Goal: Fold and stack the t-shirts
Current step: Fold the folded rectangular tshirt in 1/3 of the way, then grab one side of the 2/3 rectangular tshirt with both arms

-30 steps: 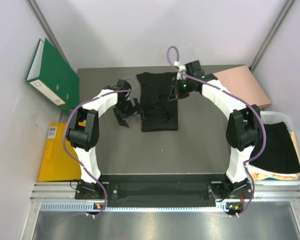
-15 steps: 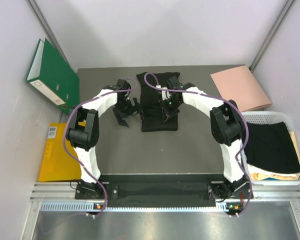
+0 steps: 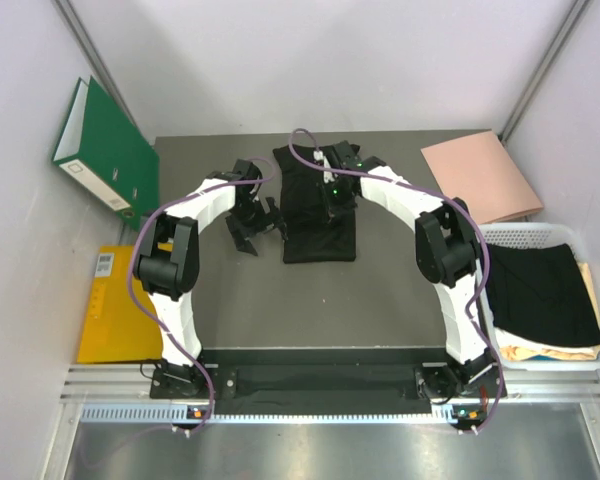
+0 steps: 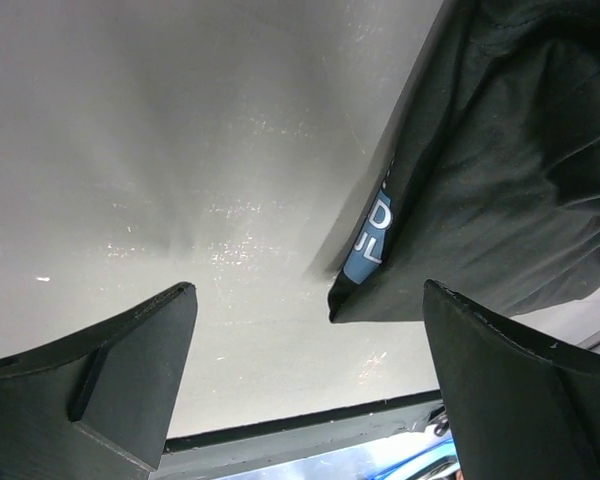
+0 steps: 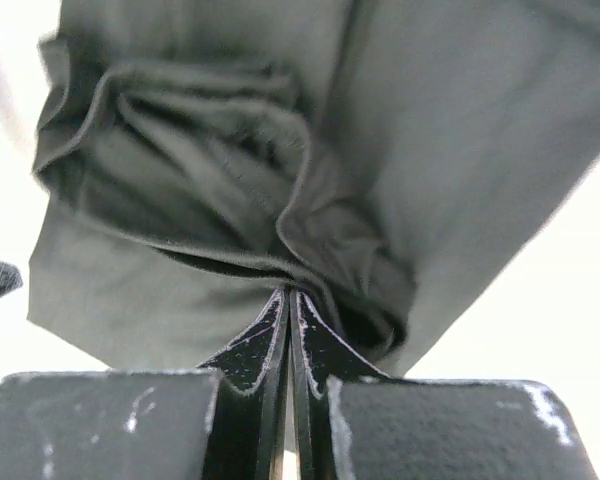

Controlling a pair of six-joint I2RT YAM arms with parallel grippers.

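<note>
left claw (image 4: 308, 290): released, jaws wide, low over table (image 4: 180, 150), beside shirt's left edge
right claw (image 5: 289, 296): clenched, tips at a crumpled fold; can't tell if cloth is pinched
shirt (image 3: 318, 228): black, folded, centre-far on table
basket (image 3: 540, 232): right side, black shirt (image 3: 545, 290) over cream one (image 3: 545, 352)

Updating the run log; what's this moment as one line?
left hand: open, over table beside black t-shirt | right hand: shut, tips on a fold of the shirt
</note>
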